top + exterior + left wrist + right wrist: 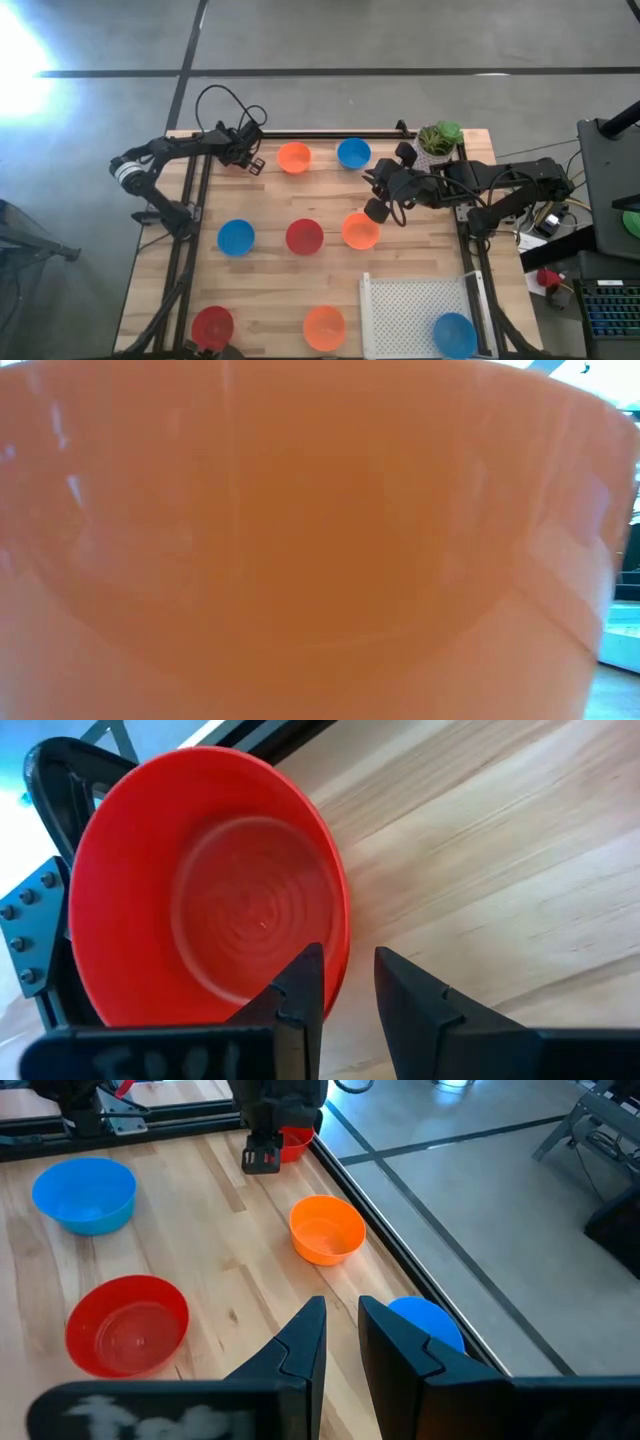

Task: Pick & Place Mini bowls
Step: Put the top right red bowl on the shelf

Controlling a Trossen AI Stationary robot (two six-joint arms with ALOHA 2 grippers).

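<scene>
Presently, a red mini bowl [210, 885] has its rim between the partly open fingers of the left gripper [348, 982], not yet pinched; the right gripper [340, 1330], fingers slightly apart, is being held above an orange bowl [360, 231].

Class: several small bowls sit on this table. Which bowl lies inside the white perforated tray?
The blue bowl at the tray's near right corner. Every other bowl, including the two other blue ones, rests on the bare wooden table.
</scene>
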